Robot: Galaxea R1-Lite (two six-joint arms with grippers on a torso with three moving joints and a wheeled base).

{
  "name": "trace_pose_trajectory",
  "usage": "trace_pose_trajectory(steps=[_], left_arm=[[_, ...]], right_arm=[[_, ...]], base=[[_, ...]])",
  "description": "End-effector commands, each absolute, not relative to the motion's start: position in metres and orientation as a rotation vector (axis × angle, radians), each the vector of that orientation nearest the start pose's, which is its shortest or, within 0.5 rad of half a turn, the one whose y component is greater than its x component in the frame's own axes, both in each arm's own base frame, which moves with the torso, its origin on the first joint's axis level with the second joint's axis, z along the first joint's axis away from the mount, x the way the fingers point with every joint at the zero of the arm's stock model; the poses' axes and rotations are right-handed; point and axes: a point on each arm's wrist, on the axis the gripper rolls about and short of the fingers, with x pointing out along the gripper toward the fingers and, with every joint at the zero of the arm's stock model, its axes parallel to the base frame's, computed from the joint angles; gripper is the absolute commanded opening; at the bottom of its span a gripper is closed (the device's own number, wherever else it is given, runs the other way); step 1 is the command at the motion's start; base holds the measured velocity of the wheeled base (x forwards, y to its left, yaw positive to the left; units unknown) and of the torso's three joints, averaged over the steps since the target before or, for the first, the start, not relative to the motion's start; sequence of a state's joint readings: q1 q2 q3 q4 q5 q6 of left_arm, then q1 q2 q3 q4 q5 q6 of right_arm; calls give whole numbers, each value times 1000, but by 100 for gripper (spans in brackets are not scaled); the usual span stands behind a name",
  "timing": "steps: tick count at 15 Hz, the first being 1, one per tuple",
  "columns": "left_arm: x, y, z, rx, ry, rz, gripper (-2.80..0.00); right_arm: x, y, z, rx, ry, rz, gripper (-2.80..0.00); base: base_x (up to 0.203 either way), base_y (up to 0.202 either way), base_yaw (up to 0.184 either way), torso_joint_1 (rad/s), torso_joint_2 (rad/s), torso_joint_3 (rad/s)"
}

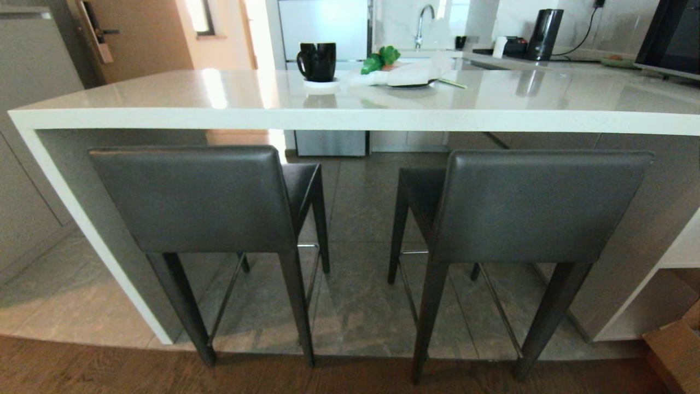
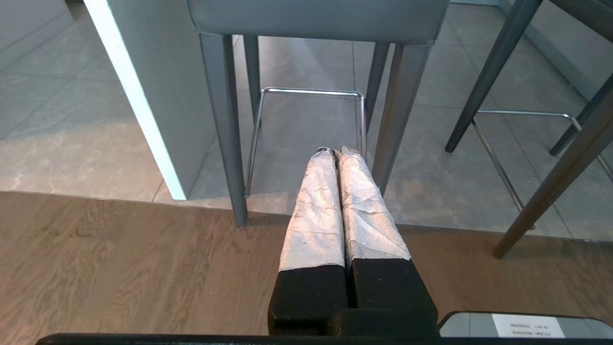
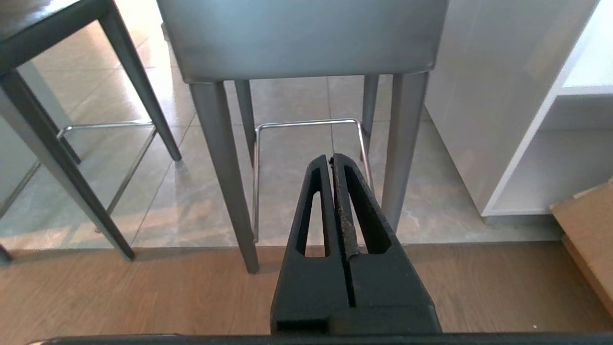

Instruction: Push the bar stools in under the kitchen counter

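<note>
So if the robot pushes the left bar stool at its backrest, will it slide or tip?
The left bar stool looks tall on slim legs, so a high push on the backrest may tip it. Its back feet seem to rest at the wood-to-tile edge, which might catch. The frame looks stiff.

We see grey floor tiles (image 1: 361, 306) meeting a wood floor (image 1: 109, 372). Further off are a door (image 1: 136, 33), a tap (image 1: 424, 22) and a kettle (image 1: 544, 33).

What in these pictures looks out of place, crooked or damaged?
Nothing is spilled or broken. The two bar stools, left and right, stand upright, but their backrests still stick out in front of the kitchen counter edge. The right gripper has a worn, ragged pad.
</note>
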State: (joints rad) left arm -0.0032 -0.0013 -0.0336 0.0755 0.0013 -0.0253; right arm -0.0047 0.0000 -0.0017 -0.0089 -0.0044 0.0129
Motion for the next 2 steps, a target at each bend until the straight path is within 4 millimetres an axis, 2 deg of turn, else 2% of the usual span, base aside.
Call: trace_pose_trajectory(steps=[1, 2], left_arm=[[-26, 0, 77, -26, 40, 0, -280], [-26, 0, 77, -26, 40, -1, -280]], right_arm=[[-23, 0, 77, 11, -10, -7, -280], [-23, 0, 77, 9, -10, -7, -280]], base=[[0, 0, 0, 0, 0, 0], [0, 0, 0, 0, 0, 0]])
